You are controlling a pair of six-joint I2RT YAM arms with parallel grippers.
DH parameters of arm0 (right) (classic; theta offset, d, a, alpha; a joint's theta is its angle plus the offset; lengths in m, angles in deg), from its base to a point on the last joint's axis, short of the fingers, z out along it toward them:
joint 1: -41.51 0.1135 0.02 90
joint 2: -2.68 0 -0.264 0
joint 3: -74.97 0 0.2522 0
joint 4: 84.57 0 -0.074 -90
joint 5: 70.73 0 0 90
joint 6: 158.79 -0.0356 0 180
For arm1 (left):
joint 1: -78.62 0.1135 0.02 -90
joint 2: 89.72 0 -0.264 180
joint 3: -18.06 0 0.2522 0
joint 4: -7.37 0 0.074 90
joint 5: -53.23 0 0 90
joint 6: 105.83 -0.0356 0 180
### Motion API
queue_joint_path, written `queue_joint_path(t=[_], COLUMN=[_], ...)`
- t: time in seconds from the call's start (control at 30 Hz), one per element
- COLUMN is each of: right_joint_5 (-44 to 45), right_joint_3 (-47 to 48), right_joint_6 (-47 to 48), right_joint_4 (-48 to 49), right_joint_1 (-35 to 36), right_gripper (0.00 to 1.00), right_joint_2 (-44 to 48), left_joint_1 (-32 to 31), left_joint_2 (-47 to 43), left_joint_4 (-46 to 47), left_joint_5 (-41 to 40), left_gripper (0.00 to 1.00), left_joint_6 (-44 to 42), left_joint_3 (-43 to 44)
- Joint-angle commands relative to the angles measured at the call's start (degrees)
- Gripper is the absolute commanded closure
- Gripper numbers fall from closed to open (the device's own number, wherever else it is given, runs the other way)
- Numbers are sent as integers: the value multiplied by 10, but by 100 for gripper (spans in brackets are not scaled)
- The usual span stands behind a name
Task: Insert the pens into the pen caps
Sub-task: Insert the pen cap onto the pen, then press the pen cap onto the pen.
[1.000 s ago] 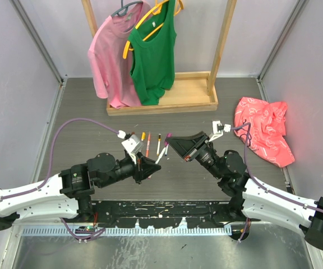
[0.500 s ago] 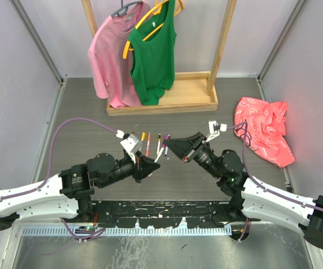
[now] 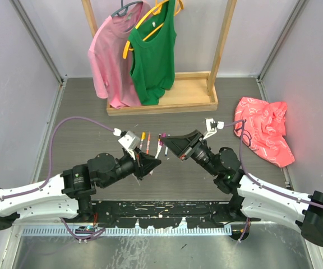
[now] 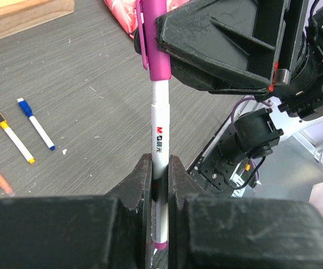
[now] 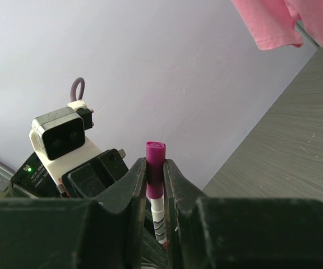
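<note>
Bright, even lighting, soft shadows, mostly sharp.

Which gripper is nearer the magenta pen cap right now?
Right. The right gripper clamps the magenta cap itself; the left gripper holds the pen by its white barrel further down, apart from the cap.

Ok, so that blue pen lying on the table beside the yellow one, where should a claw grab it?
Probably the white barrel at mid-length of the blue pen, coming straight down with the claw closing across its thin width. It lies flat on the table, so only its top and sides are free, and the yellow pen lies parallel but apart, leaving a gap between them.
</note>
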Motion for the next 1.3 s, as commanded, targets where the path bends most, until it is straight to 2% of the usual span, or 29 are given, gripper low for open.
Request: queue_joint_path(t=[0.0, 0.43, 0.57, 0.7, 0.93, 1.13, 1.27], right_joint_5=[-42, -93, -88, -49, 19, 59, 55], right_joint_3=[17, 22, 23, 32, 91, 117, 131], right_joint_6=[8, 72, 75, 90, 164, 178, 173], right_joint_4=[16, -28, -31, -64, -201, -257, -262], right_joint_1=[5, 30, 36, 36, 36, 36, 36], right_gripper=[99, 92, 85, 72, 62, 53, 45], right_joint_2=[-8, -38, -36, 2, 62, 95, 93], left_joint_1=[-2, -1, -2, -2, -1, -1, -1], left_joint_2=[3, 17, 10, -5, -33, -53, -60], left_joint_4=[101, 126, 119, 104, 57, 23, 1], left_joint_5=[-32, -59, -61, -57, -47, -20, 1], left_gripper=[100, 100, 100, 100, 100, 100, 100], left_joint_6=[12, 5, -2, -7, -9, -10, -15], left_joint_3=[5, 24, 26, 22, 11, 0, -1])
